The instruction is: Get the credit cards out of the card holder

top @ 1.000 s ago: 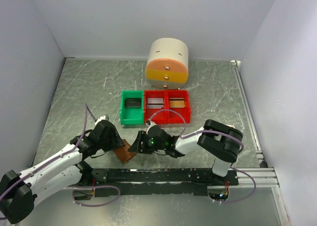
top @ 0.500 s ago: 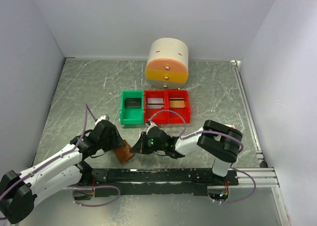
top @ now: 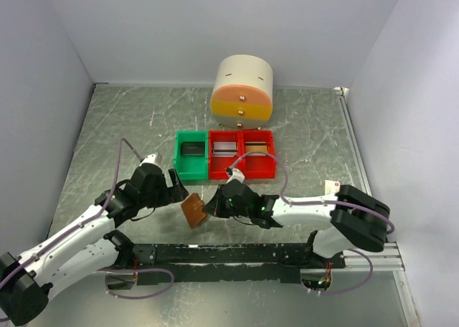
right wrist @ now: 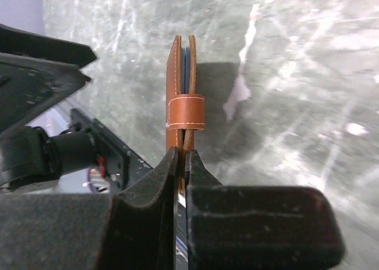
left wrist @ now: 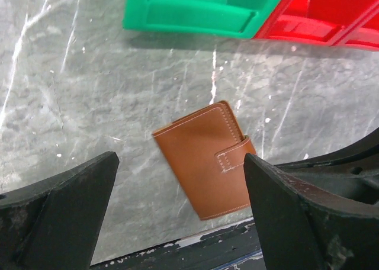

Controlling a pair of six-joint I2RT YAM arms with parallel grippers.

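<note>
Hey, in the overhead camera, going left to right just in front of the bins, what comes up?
From the left: left gripper, open → card holder, folded closed → right gripper, shut on the card holder's edge.

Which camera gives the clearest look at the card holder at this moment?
The left wrist view: the card holder shows its broad brown face, with the strap wrapped over one edge. The right wrist view shows it only edge-on, pinched by the right gripper. The top external view shows it small, between the two arms.
</note>
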